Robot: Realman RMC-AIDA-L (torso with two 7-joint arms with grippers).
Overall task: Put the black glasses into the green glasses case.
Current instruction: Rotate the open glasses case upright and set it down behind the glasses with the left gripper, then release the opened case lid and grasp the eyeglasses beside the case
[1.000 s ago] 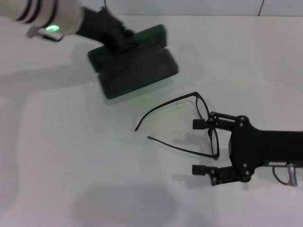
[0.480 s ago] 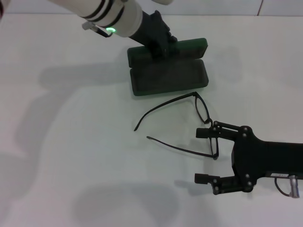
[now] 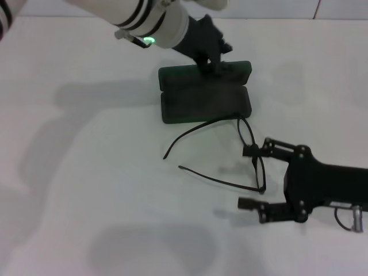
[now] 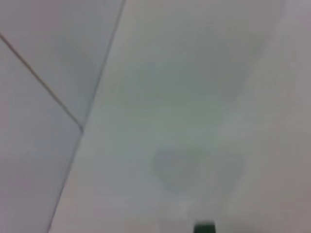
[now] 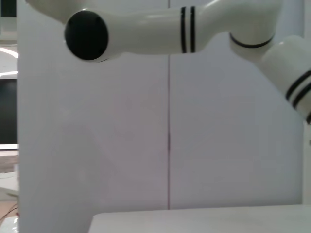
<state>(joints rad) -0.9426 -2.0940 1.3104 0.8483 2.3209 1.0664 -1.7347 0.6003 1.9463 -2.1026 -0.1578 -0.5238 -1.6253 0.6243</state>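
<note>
1. Case position: green glasses case (image 3: 205,92) lies open on the white desk (image 3: 86,190), lid hinged up at the far side, lined tray facing the glasses.
2. Left tool (image 3: 214,56) sits on the lid's far edge, opening to let go of it; likely has just placed the case so the tray stays put for loading.
3. Black glasses (image 3: 230,152) lie on the desk just near of the case, temples unfolded and pointing to the robot's left, upper rim touching or overlapping the tray's near edge.
4. Right tool (image 3: 248,176) is released, fingers spread either side of the lens front, not yet closed on the frame; looks like a pre-grasp line-up.
5. Views: only the head view shows case, glasses and both tools. Left wrist view gives blurred wall and desk plus a green sliver at its edge. Right wrist view shows the wall and the left arm (image 5: 160,29), no glasses.
</note>
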